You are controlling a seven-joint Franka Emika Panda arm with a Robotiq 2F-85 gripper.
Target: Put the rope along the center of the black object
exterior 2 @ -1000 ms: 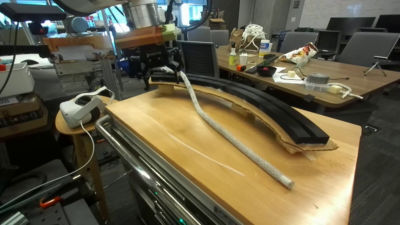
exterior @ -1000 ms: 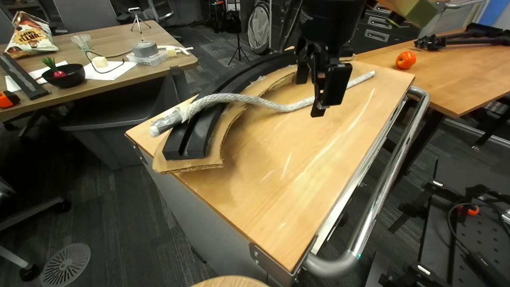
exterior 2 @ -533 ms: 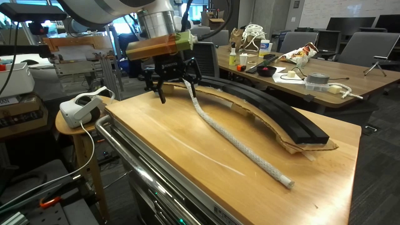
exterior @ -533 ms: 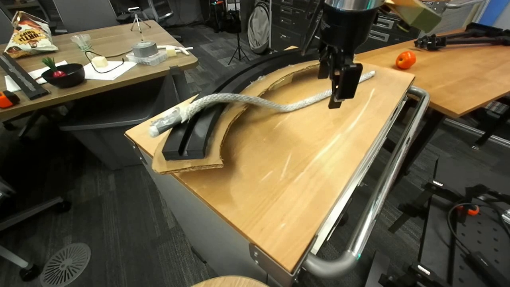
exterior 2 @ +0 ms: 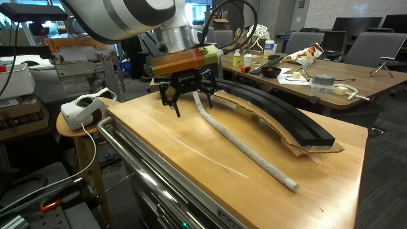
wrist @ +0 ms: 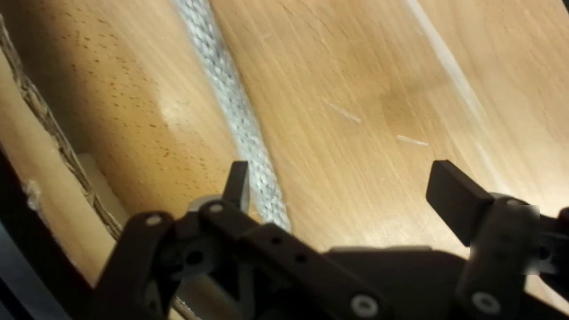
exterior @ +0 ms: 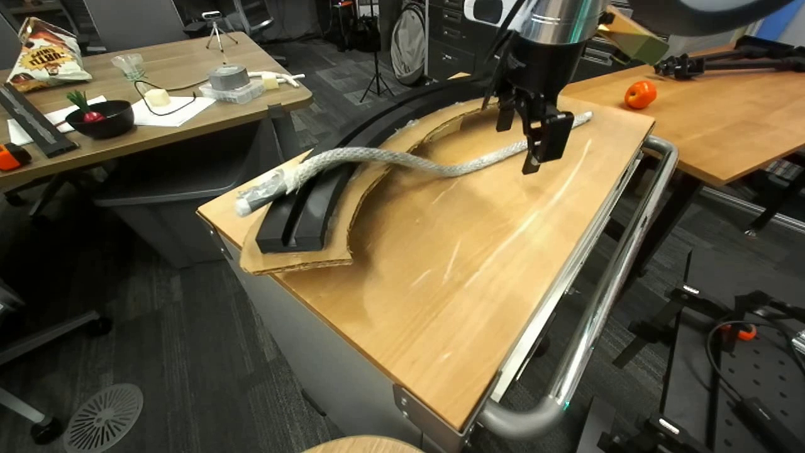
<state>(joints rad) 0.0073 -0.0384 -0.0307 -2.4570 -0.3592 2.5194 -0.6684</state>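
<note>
The pale rope [exterior: 377, 155] has its taped end lying across one end of the curved black object [exterior: 314, 211]. From there it crosses the cardboard edge and runs over the wooden tabletop to its other end, which also shows in an exterior view [exterior 2: 235, 142]. The black object [exterior 2: 279, 109] has a groove along its middle. My gripper [exterior: 519, 143] is open and empty above the rope's middle, also in an exterior view [exterior 2: 194, 111]. In the wrist view the gripper [wrist: 340, 173] spans the rope [wrist: 235, 106], which passes close to the left finger. The taped end is hidden behind the gripper in an exterior view.
A cardboard base [exterior: 355, 217] lies under the black object, with its edge raised above the tabletop [exterior: 440, 264]. A metal tube rail [exterior: 604, 314] runs along the cart's side. A headset [exterior 2: 81, 111] sits on a stool. Another table [exterior 2: 343, 74] holds several items.
My open gripper has moved away from the rope's taped end, along the rope over the tabletop, and come lower. The rope and the black object have not visibly moved.
</note>
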